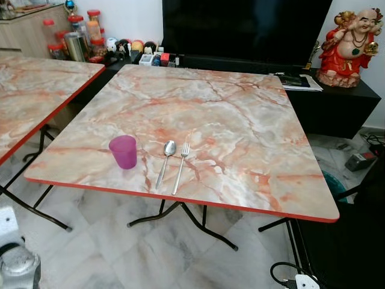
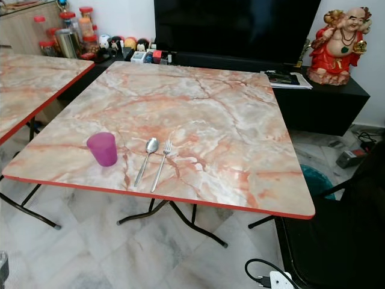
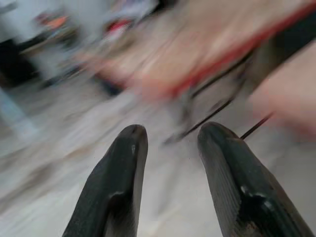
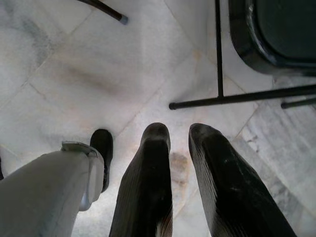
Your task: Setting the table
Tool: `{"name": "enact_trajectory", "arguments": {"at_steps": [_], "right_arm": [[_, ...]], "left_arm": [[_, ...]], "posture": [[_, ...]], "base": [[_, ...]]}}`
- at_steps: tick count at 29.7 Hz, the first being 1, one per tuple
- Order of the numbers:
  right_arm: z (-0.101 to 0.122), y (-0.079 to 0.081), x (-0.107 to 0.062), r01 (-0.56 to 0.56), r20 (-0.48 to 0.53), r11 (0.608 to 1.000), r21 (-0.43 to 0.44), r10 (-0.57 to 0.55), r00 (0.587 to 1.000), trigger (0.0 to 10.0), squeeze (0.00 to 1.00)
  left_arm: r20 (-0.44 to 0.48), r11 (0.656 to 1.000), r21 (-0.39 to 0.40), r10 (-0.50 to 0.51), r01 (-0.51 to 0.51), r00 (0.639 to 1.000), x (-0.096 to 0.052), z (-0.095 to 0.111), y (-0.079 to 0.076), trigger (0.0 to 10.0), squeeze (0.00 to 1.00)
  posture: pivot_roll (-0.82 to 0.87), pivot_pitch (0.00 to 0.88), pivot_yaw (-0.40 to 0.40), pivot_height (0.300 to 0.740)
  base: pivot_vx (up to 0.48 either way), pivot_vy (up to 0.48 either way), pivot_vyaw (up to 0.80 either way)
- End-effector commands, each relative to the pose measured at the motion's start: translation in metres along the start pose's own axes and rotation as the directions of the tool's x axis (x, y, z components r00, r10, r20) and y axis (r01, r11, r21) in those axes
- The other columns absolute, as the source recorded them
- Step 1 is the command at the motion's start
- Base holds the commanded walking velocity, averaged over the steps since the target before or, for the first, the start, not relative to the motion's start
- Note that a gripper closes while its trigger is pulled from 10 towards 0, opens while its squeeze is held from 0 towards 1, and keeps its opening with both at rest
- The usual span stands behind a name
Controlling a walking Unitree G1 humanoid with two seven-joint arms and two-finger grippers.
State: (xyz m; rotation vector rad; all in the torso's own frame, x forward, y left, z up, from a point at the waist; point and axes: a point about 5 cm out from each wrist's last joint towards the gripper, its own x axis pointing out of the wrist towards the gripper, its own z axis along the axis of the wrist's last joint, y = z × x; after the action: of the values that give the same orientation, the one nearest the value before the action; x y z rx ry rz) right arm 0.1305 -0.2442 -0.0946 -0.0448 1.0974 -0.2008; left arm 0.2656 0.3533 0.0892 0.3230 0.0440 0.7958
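A marble-patterned table (image 1: 240,138) with a red edge stands before me. Near its front left corner a purple cup (image 1: 123,151) stands upright. Right of the cup a spoon (image 1: 166,161) and a fork (image 1: 181,165) lie side by side, handles toward the front edge. My left gripper (image 3: 170,133) is open and empty, just above table height beside the table, and its view is blurred. My right gripper (image 4: 178,131) hangs over the floor tiles, with a narrow gap between its fingers and nothing held.
A second marble table (image 1: 36,90) stands at the left. Behind are a black cabinet (image 1: 337,102) with a TV, a red statue (image 1: 352,45) and jars (image 1: 78,36). A black chair (image 1: 349,241) and my right wrist are at the right.
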Motion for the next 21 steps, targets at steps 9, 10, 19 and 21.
{"name": "enact_trajectory", "arguments": {"at_steps": [9, 10, 19, 21], "right_arm": [[0.001, -0.003, 0.000, 0.021, 0.007, 0.999, 0.029, -0.021, 1.000, 10.0, 0.00], [0.001, -0.003, 0.000, 0.021, 0.007, 0.999, 0.030, -0.022, 1.000, 10.0, 0.00], [0.001, -0.002, 0.000, 0.025, 0.009, 0.998, 0.054, -0.026, 1.000, 10.0, 0.00], [0.001, -0.002, 0.000, 0.027, 0.011, 0.998, 0.062, -0.028, 1.000, 10.0, 0.00]], "left_arm": [[0.184, 0.846, -0.328, -0.380, 0.421, 0.907, 0.020, 0.104, -0.076, 10.0, 0.00], [0.175, 0.819, -0.358, -0.413, 0.449, 0.894, 0.019, 0.109, -0.083, 10.0, 0.00], [0.265, 0.730, -0.334, -0.534, 0.596, 0.803, 0.009, 0.151, -0.115, 10.0, 0.00], [0.245, 0.718, -0.358, -0.544, 0.597, 0.802, 0.009, 0.149, -0.116, 10.0, 0.00]], "posture": [[0.04, 0.000, -0.031, 0.732], [0.04, 0.000, -0.031, 0.732], [0.04, 0.000, -0.020, 0.732], [0.04, 0.000, -0.020, 0.732]], "base": [[0.000, 0.000, 0.00], [0.000, 0.000, 0.00], [0.000, 0.000, 0.00], [0.000, 0.141, 0.00]]}}
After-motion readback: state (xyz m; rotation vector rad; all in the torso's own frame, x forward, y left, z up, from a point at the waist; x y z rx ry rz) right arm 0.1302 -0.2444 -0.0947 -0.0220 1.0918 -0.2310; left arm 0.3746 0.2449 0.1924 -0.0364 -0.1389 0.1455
